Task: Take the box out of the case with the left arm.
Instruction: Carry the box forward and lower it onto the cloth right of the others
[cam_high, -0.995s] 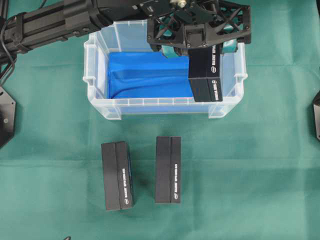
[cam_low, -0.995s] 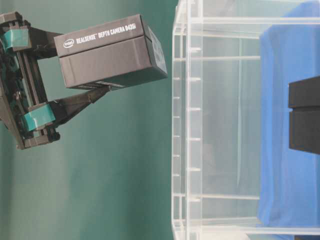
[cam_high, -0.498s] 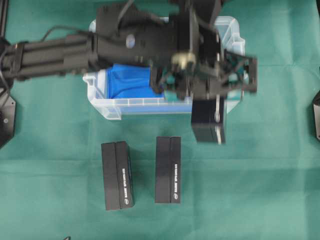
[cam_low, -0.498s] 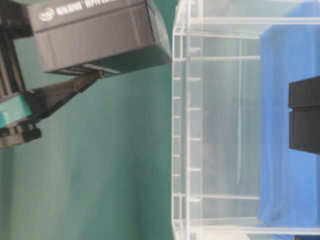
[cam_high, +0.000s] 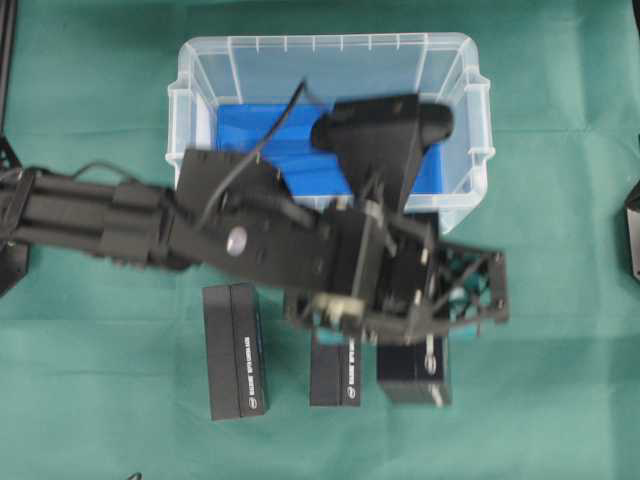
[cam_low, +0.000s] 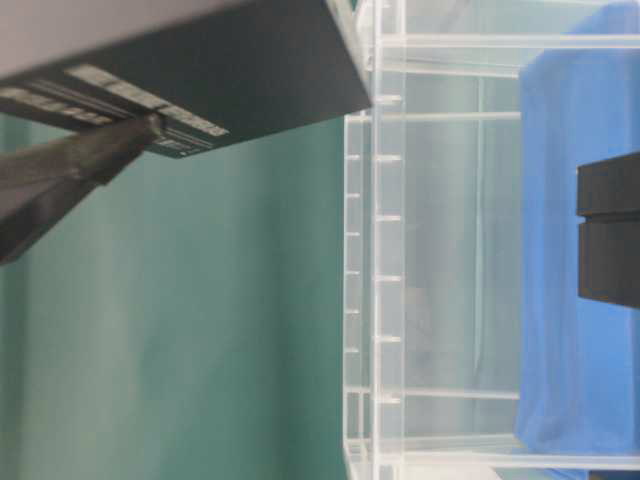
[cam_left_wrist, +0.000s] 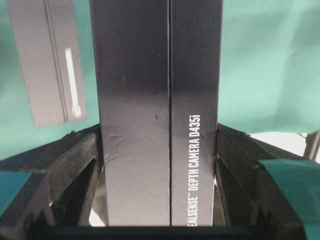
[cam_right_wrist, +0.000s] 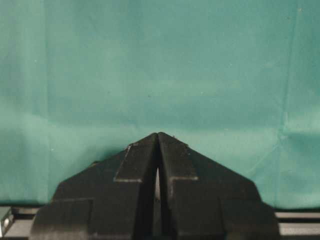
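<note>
My left gripper (cam_high: 410, 335) is shut on a black box (cam_high: 412, 372) with white lettering, holding it over the green cloth in front of the case (cam_high: 330, 45). In the left wrist view the box (cam_left_wrist: 160, 100) fills the gap, and both black fingers (cam_left_wrist: 75, 165) press its long sides. The table-level view shows the box (cam_low: 200, 70) at the top left, outside the clear case wall (cam_low: 375, 250). Blue lining (cam_high: 250, 130) covers the case floor. My right gripper (cam_right_wrist: 158, 136) is shut over bare green cloth with nothing in it.
Two more black boxes lie on the cloth in front of the case: one (cam_high: 235, 350) at the left, one (cam_high: 333, 378) partly under my left gripper. The left arm (cam_high: 120, 220) crosses the case's front left corner. A dark shape (cam_low: 608, 240) shows through the case.
The left arm has carried the box out over the case's front wall and toward the front of the table, next to the two lying boxes. Its grip has not changed.
</note>
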